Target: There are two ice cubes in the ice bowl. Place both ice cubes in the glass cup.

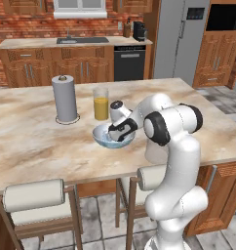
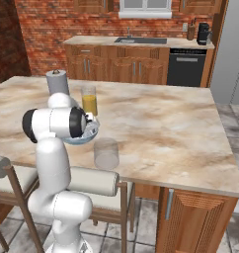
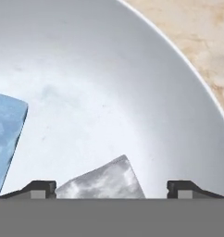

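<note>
My gripper (image 1: 111, 138) reaches down into the ice bowl (image 1: 98, 137), a wide pale blue-grey dish on the marble counter. In the hand view the whitish-grey ice cube (image 3: 102, 183) lies between the two fingertips of the gripper (image 3: 111, 190). The left tip is close beside the cube and a gap stays at the right tip, so the jaws stand open. The light blue ice cube (image 3: 5, 134) lies apart at the left on the bowl's floor (image 3: 132, 69). The glass cup (image 2: 106, 153), short and clear, stands on the counter just in front of the ice bowl (image 2: 93, 132), near the front edge.
A taller glass of orange juice (image 1: 101, 103) stands right behind the bowl. A paper towel roll (image 1: 65, 98) is upright further left. Two stools (image 1: 34, 194) are tucked under the counter's front edge. Bare marble stretches to the right (image 2: 176, 128).
</note>
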Controlling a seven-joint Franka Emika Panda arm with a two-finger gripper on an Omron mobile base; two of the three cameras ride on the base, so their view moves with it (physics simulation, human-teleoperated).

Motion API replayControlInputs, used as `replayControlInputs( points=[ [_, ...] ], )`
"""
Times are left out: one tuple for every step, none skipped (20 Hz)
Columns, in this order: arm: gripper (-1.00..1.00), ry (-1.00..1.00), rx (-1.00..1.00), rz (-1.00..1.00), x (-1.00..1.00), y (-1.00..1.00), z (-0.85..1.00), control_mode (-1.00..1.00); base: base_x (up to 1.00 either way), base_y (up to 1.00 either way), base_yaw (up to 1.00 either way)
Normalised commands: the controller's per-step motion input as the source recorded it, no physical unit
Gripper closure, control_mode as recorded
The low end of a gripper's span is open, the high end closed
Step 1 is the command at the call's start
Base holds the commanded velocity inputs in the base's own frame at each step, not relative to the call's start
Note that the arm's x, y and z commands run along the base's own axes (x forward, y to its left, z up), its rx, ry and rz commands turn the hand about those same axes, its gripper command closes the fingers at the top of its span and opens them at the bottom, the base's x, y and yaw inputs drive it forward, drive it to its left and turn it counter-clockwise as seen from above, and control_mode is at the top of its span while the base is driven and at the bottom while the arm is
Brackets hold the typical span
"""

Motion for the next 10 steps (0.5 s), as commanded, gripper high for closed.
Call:
replayControlInputs(
  points=[
    [1.0, 0.05, -0.05, 0.0, 0.0, 0.0, -0.26, -1.0, 0.0, 0.0, 0.0],
    [1.0, 0.06, -0.05, 0.0, 0.0, 0.0, -0.29, -1.0, 0.0, 0.0, 0.0],
    [1.0, 0.06, -0.03, 0.0, 0.0, 0.0, -0.36, -1.0, 0.0, 0.0, 0.0],
    [1.0, 0.02, 0.0, 0.0, 0.0, 0.0, -0.31, -1.0, 0.0, 0.0, 0.0],
    [1.0, 0.0, 0.0, 0.0, 0.0, 0.0, -0.18, -1.0, 0.0, 0.0, 0.0],
    [1.0, 0.02, 0.0, 0.0, 0.0, 0.0, -0.18, -1.0, 0.0, 0.0, 0.0],
    [1.0, 0.0, 0.0, 0.0, -0.19, 0.0, -0.08, -1.0, 0.0, 0.0, 0.0],
    [1.0, 0.0, 0.0, -0.01, -0.28, -0.01, -0.02, -1.0, 0.0, 0.0, 0.0],
    [1.0, 0.0, 0.0, -0.02, -0.38, -0.16, 0.0, -1.0, 0.0, 0.0, 0.0],
    [1.0, 0.0, 0.0, -0.04, -0.39, -0.21, 0.0, -1.0, 0.0, 0.0, 0.0]
  ],
)
